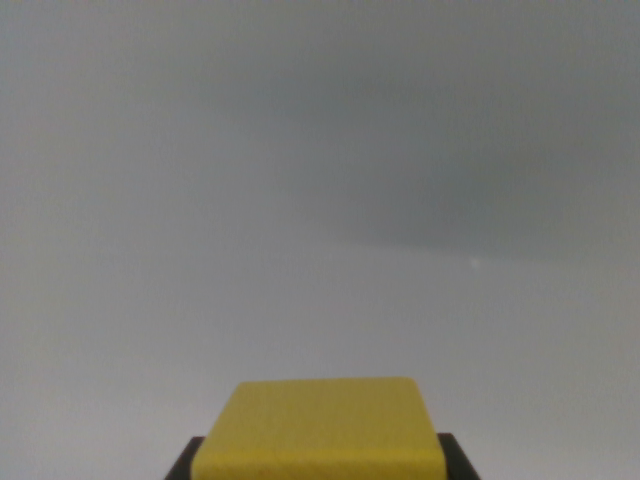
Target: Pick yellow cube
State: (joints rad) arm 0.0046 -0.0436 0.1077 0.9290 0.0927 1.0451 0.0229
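Although hidden for the most part, dark gripper (318,462) parts peek out at either bottom corner of the yellow cube (320,430), which sits at 6 o'clock in the wrist view, cut off by the lower edge. Cannot tell whether clamped on the cube or merely flanking it, nor how wide set. Could slip or twist free on lifting if gripped shallowly or off-centre; nothing but blurred grey surface (300,180) from 9 through 12 to 3 o'clock.
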